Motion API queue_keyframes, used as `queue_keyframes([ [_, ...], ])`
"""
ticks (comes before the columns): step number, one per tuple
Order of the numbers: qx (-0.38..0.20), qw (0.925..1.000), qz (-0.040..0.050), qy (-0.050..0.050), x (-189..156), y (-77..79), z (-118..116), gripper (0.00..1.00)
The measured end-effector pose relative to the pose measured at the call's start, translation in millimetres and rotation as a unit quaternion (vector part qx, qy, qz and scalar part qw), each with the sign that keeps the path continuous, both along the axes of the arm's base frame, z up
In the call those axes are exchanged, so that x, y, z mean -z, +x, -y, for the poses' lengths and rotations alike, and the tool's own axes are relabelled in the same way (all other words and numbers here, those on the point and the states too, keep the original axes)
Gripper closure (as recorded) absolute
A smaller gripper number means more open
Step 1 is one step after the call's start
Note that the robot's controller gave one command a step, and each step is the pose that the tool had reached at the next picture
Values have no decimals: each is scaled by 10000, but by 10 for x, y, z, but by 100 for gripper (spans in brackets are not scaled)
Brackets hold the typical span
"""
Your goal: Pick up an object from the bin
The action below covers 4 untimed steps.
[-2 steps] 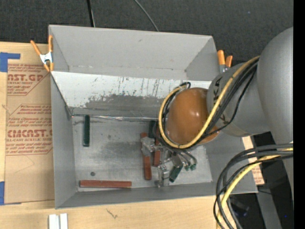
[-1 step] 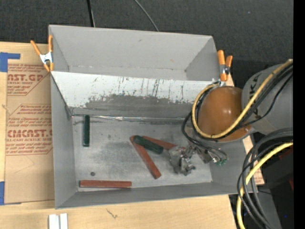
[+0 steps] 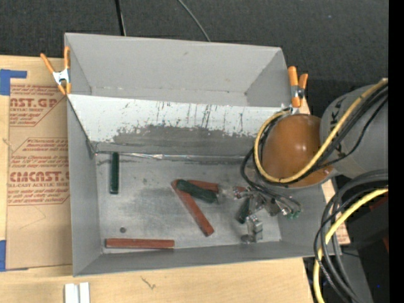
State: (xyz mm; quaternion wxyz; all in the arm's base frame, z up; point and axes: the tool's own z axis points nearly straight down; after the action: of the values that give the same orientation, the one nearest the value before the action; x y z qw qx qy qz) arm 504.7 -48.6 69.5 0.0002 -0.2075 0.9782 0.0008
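The grey bin [image 3: 177, 74] holds a few loose sticks. The arm [image 3: 293, 149] reaches into its near right corner, where the tool [image 3: 252, 221] sits low; I cannot tell whether it is spread or pressed together. Just left of it, a dark green stick [image 3: 197, 192] touches a reddish-brown stick [image 3: 196, 213].

1. We saw even, moderate light on the bin [image 3: 85, 201], its back wall [image 3: 170, 65] palest.
2. The ground [image 3: 50, 5] behind it lay dark.
3. A soft sheen sat on the orange cover [image 3: 293, 147], its underside in shade.
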Motion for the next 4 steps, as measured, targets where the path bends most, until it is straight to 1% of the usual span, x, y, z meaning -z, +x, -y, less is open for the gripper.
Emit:
queue_keyframes([
  [1, 1, 10000, 0, 1, 0, -1, -1, 0],
  [2, -895, 9960, -1, 10, -1, 80, 196, 0],
  [3, -1521, 9884, 23, -2, -11, 540, 544, 100],
  [4, -1521, 9884, 23, -2, -11, 540, 545, 100],
])
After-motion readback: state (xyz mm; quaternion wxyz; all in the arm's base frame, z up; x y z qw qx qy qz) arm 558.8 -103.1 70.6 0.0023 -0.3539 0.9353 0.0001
